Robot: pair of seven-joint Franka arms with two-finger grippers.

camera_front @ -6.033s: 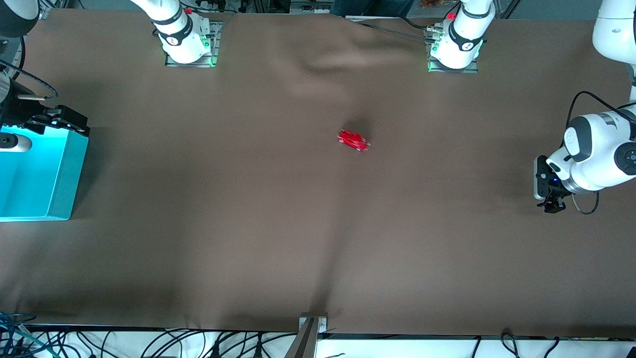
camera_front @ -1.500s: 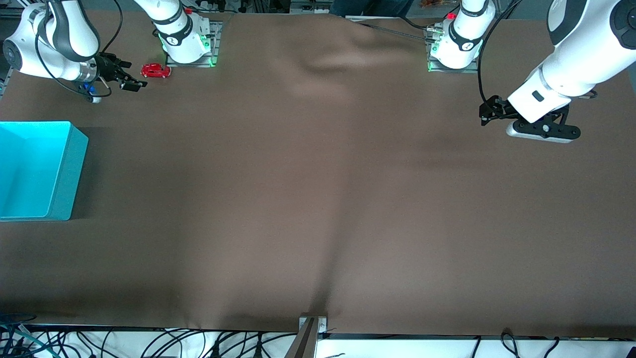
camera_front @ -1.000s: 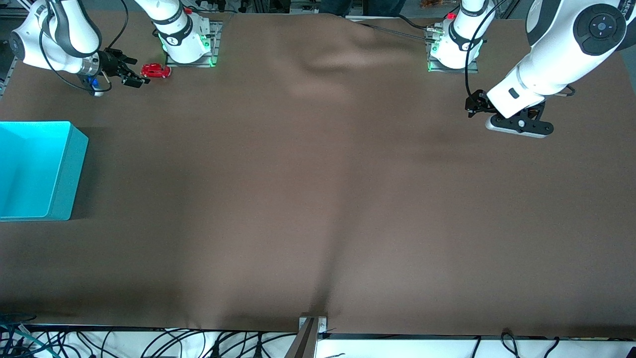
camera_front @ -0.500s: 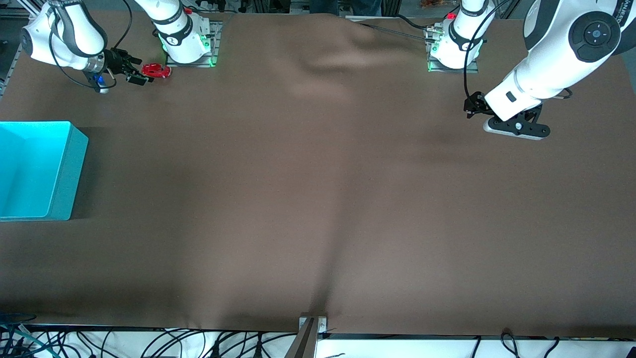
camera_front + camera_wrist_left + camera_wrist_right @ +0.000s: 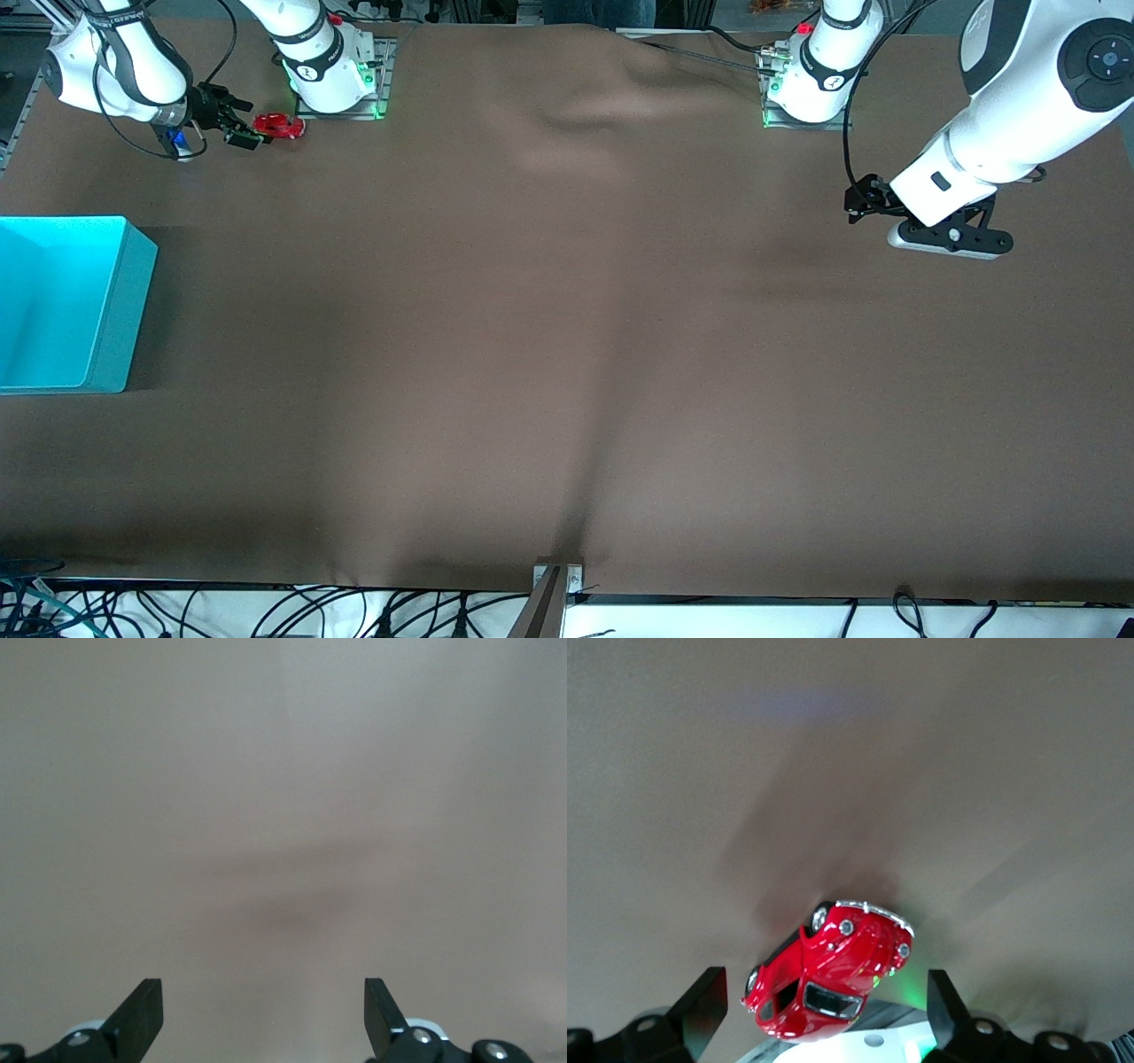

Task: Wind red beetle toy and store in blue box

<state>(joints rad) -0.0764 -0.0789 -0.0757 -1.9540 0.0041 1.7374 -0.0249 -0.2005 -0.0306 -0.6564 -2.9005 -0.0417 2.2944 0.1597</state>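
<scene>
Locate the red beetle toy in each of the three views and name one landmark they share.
Front view: the red beetle toy sits on the brown cloth by the right arm's base, the right gripper beside it.
Right wrist view: the toy lies between the open fingers.
Left wrist view: not in it; the left gripper is open over bare cloth.
Shared landmark: the brown cloth.

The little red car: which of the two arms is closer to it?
The right. Its gripper is open right beside the red car, fingers either side of it in the wrist view. The left gripper waits, open, at the left arm's end of the table.
</scene>
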